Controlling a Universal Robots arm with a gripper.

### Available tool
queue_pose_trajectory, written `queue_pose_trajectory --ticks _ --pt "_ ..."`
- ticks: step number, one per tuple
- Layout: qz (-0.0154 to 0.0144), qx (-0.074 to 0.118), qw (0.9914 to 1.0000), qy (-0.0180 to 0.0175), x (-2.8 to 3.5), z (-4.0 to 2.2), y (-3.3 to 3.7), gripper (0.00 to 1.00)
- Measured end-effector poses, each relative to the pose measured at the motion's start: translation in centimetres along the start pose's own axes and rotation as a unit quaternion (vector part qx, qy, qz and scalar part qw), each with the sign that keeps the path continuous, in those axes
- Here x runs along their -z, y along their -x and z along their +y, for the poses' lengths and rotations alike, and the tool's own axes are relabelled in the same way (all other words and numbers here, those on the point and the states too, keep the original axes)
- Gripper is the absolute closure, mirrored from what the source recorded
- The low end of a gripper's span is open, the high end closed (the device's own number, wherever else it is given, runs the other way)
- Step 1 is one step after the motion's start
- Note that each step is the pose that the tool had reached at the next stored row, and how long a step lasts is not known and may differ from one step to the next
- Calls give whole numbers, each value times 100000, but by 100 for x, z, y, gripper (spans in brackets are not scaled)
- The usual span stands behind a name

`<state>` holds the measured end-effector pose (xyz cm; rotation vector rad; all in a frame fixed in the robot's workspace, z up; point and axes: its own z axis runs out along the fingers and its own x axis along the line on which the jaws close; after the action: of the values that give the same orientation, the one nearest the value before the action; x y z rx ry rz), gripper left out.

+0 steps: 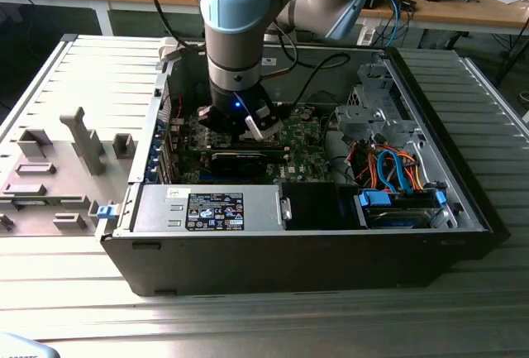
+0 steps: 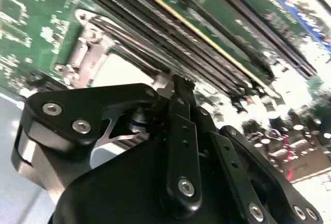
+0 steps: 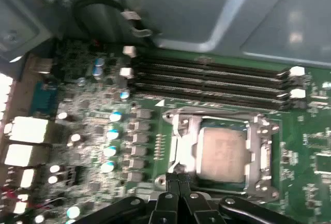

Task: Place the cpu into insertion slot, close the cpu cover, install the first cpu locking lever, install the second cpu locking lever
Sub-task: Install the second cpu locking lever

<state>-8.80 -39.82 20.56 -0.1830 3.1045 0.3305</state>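
Inside the open black computer case [image 1: 463,209], in the exterior view, the black gripper [image 1: 248,126] is hanging low over the green board [image 1: 310,147], case walls close around. In the second wrist view, its fingers [image 2: 181,125] are pressed together, holding nothing. In the first wrist view, the dull silver-grey square cpu [image 3: 223,153] is sitting in the insertion slot, the thin silver cover frame [image 3: 261,154] lying shut around it, fingertips just beside its edge.

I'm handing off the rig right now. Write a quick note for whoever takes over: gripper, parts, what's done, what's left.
Gripper: jaws shut, low over the board, just beside the cover's edge.
Cpu: lying flat on the board, framed by the cover.
Cover: down around the cpu.
Done: cpu placed, cover looks closed.
Left: the two locking levers; I cannot tell whether either is latched.
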Motion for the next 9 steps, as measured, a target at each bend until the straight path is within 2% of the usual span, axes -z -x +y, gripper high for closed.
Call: queue_pose_trajectory --ticks 1,6,9 --pt "95 -13 100000 -12 -8 29 56 89" --pt "198 -42 100000 -121 -22 107 171 89" --pt "336 -60 99998 -440 -32 145 252 89"
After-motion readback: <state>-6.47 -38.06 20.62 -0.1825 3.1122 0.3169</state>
